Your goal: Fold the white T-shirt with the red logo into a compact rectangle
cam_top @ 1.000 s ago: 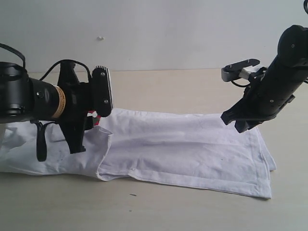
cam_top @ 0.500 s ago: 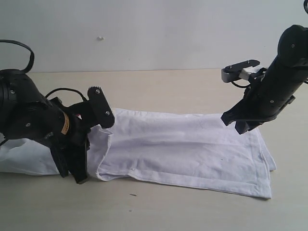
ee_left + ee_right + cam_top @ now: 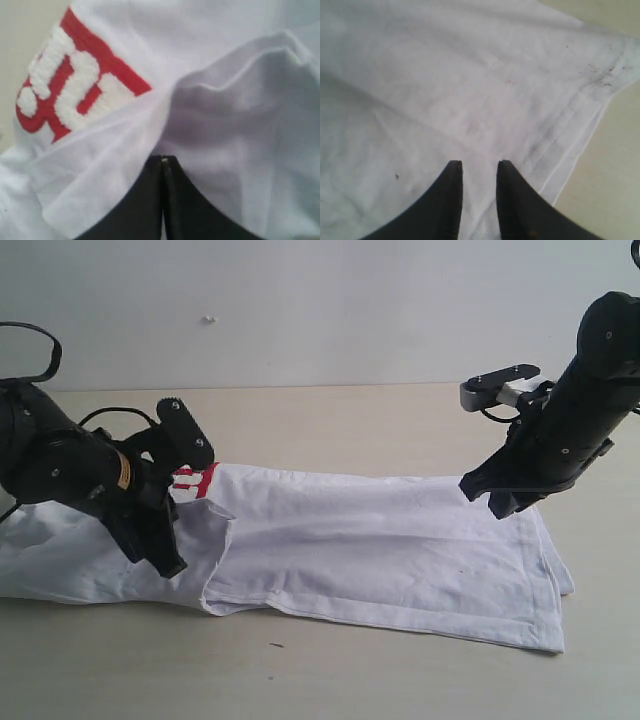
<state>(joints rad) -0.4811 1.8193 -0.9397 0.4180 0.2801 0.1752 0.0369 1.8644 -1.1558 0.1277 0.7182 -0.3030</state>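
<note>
Beside the red logo [image 3: 192, 480], we see left end effector [image 3: 171, 562] clamped on the white T-shirt [image 3: 400, 550]; shirt's long axis runs rightward to the right end effector [image 3: 497, 503], narrow, empty.

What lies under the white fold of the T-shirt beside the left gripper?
One end of the red logo shows from under the fold of the white T-shirt. The rest of it is covered by cloth, which the shut left gripper seems to pinch.

pale beige table [image 3: 400, 420], white t-shirt [image 3: 400, 550] lying lengthwise across it, rumpled at one end
</note>
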